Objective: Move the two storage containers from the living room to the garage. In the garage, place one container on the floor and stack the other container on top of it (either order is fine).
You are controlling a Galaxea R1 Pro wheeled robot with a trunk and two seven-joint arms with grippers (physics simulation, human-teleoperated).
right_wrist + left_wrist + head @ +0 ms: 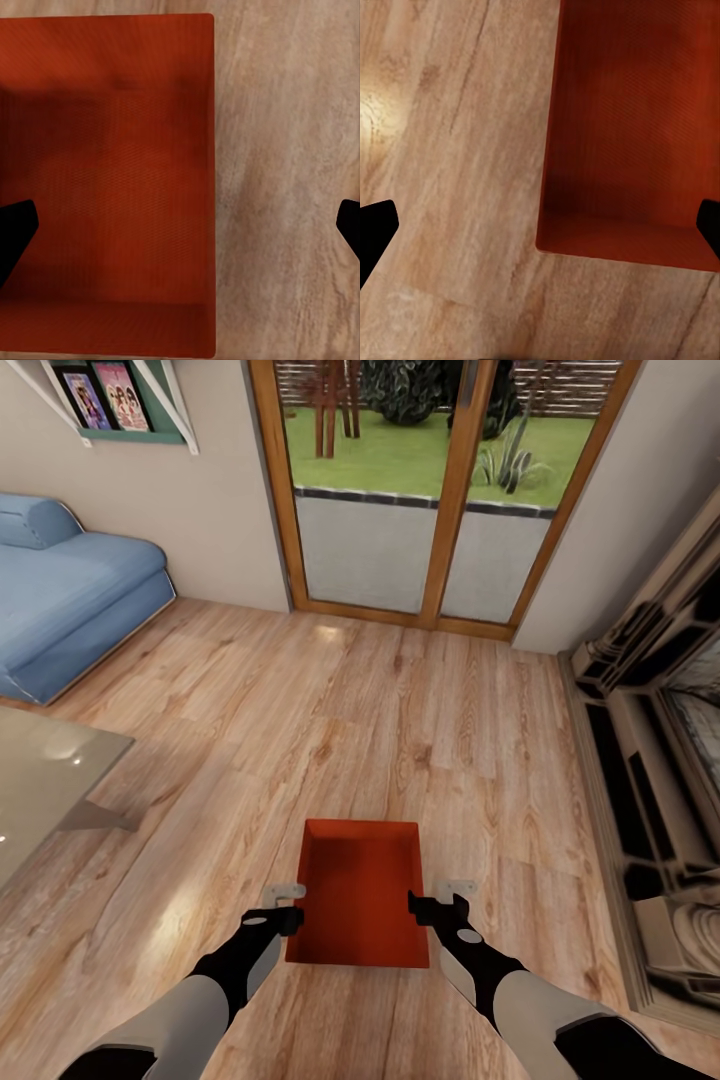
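Orange bin (358, 895) on wood floor (400, 720), flanked by left gripper (284, 905) and right gripper (440, 898), both spread wide, one wall straddled by each

Even, bright daylight is given by the glass doors (430, 490). Pale glare is seen on the wood floor (330, 632) and on the glass worktop (40, 780). The container (360, 890) is shaded darker inside. Straight lines are slanted, not bent, at the head view's edges. Both wrist views are rendered soft.

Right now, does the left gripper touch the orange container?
Cannot tell. In the head view the left gripper meets the container wall; the left wrist view shows fingertips straddling it, contact unclear.
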